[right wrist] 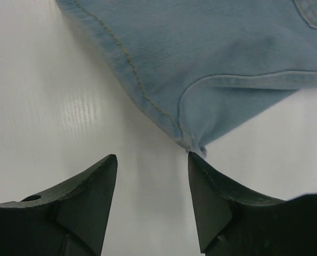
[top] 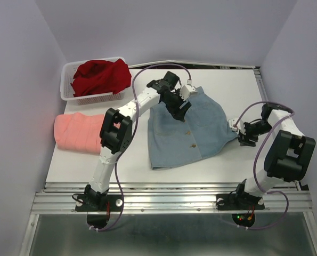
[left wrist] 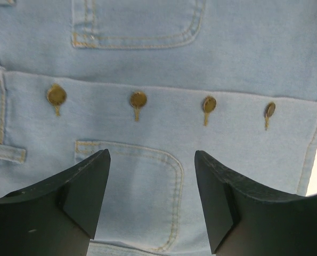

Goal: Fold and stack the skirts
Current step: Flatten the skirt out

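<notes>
Dusty blue-grey denim skirt [top: 187, 128]: spread flat mid-table on white table [top: 131, 170], directly beneath left gripper [left wrist: 152, 157]. Left jaws parted, empty; brass button row [left wrist: 138, 99] just ahead of fingertips, stitched patch pocket [left wrist: 142, 186] between them. Skirt's hem corner just ahead of right gripper [right wrist: 152, 160], at tip of one finger, contact unclear. Right jaws parted, gripping nothing, bare table between.

White plastic mesh basket [top: 67, 80], well beyond left jaws at back-left corner: holds crumpled dark red skirt [top: 100, 74].

Folded salmon-pink pleated skirt [top: 79, 132]: on table well left of left jaws, near basket.
</notes>
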You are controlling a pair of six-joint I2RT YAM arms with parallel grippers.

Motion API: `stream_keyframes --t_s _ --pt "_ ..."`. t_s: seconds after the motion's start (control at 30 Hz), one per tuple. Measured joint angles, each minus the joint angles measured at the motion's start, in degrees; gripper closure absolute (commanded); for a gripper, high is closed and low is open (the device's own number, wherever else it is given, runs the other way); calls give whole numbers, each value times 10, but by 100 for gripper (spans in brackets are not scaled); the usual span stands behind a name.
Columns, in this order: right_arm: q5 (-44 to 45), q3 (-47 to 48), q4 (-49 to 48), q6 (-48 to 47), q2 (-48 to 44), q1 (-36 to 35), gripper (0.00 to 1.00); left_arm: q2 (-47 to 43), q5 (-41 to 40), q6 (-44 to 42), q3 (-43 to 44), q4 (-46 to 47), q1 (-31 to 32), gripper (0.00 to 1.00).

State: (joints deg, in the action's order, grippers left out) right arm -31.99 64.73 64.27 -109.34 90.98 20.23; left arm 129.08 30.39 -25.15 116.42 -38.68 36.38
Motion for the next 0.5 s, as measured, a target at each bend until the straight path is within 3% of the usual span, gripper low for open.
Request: stream_keyframes --t_s 0.2,0.5 --pt "5 -47 -28 -25 0 0 43 17 -1 6 29 12 0 22" --pt "9 -45 -87 -37 4 -4 44 42 -6 8 45 28 0 23"
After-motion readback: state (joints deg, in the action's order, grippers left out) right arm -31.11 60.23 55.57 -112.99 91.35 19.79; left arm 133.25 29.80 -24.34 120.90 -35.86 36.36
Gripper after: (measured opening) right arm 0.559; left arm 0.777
